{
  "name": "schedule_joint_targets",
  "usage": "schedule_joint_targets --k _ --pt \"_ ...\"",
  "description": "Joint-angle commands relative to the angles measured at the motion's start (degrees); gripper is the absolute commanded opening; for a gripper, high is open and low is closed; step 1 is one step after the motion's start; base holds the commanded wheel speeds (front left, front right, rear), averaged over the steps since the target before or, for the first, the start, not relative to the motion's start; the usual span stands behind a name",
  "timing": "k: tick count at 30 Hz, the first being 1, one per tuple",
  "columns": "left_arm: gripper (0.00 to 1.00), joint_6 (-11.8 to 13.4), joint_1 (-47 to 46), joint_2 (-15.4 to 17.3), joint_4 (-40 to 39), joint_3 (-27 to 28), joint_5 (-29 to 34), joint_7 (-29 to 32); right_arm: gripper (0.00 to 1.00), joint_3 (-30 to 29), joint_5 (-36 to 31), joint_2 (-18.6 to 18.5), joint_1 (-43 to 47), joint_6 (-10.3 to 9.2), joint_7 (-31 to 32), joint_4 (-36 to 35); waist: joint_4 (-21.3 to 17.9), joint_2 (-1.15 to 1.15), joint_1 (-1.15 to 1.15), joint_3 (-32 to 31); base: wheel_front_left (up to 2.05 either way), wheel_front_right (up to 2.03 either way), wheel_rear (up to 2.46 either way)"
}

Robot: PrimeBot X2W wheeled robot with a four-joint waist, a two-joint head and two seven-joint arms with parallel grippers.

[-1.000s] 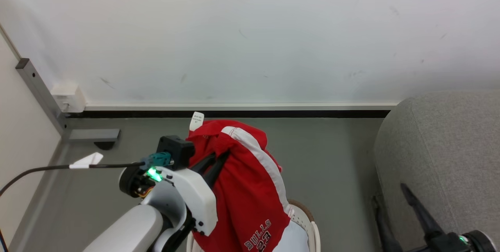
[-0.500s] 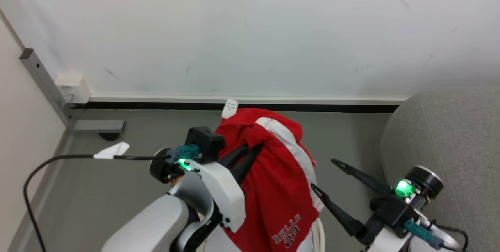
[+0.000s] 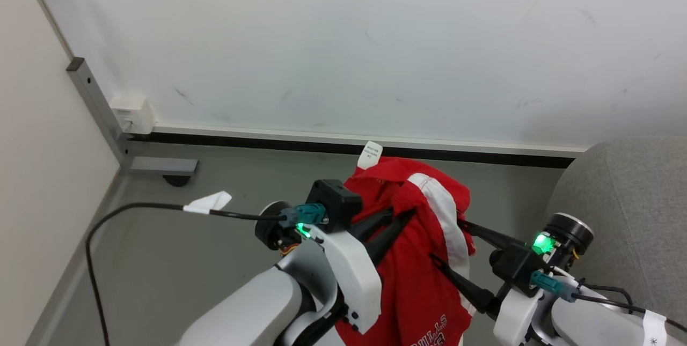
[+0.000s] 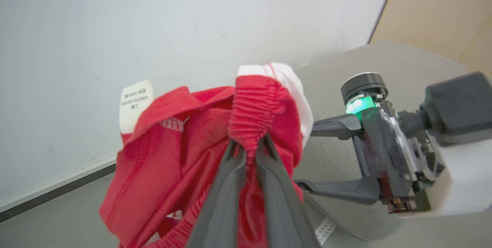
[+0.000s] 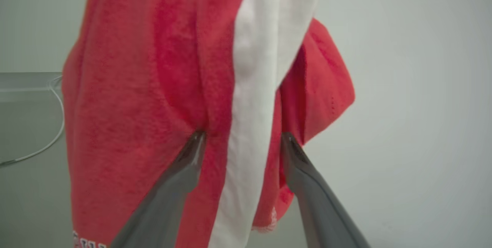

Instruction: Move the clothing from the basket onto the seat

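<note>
The red clothing (image 3: 418, 260) with a white stripe and a small white tag (image 3: 370, 154) hangs in the air from my left gripper (image 3: 400, 214). In the left wrist view the left gripper (image 4: 248, 150) is shut on the gathered red waistband (image 4: 253, 102). My right gripper (image 3: 448, 241) is open at the clothing's right side. In the right wrist view the right gripper (image 5: 243, 137) has its fingertips on either side of the white stripe (image 5: 253, 48), against the cloth. The grey seat (image 3: 622, 185) stands at the right. The basket is mostly out of view.
A pale wall with a dark baseboard (image 3: 322, 142) runs across behind the clothing. A grey metal post (image 3: 96, 99) with a white box (image 3: 131, 114) stands at the far left. A black cable (image 3: 134, 207) arcs over the grey floor (image 3: 214, 185) on the left.
The head camera has shifted. My right gripper came in from the right and its open fingers now reach the hanging clothing. The left gripper still holds the clothing.
</note>
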Motion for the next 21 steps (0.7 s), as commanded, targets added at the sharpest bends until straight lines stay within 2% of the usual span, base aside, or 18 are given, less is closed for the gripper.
schedule_joint_targets --k 1,11,12,13,21 --pt "0.0 -0.5 -0.8 -0.7 0.2 -0.6 -0.1 0.2 1.0 2.1 1.8 0.4 -1.7 -0.14 0.0 1.2 0.3 0.0 0.0 -0.2 0.0 0.0 0.0" --pt "0.0 -2.5 -0.9 -2.7 0.7 -2.3 -1.9 0.8 0.99 5.8 7.9 3.7 -3.7 -0.14 0.0 5.0 1.2 0.0 0.0 -0.6 0.0 0.0 0.0" --pt "0.0 -2.7 -0.9 -2.9 0.8 -2.4 -2.0 0.8 0.25 6.7 9.1 3.9 -3.8 -0.14 0.0 5.1 1.4 0.0 0.0 -0.7 0.0 0.0 0.0" --pt "0.0 -2.7 -1.0 -3.0 1.1 -2.5 -2.3 0.8 0.0 7.0 10.0 4.0 -4.1 -0.14 0.0 5.1 1.5 0.0 0.0 -0.7 0.0 0.0 0.0" --pt "0.0 -2.6 -1.1 -2.6 2.7 -2.0 -2.5 0.0 0.0 7.7 13.5 3.0 -4.8 -0.14 0.0 3.6 1.7 0.0 0.0 -0.5 0.0 0.0 0.0"
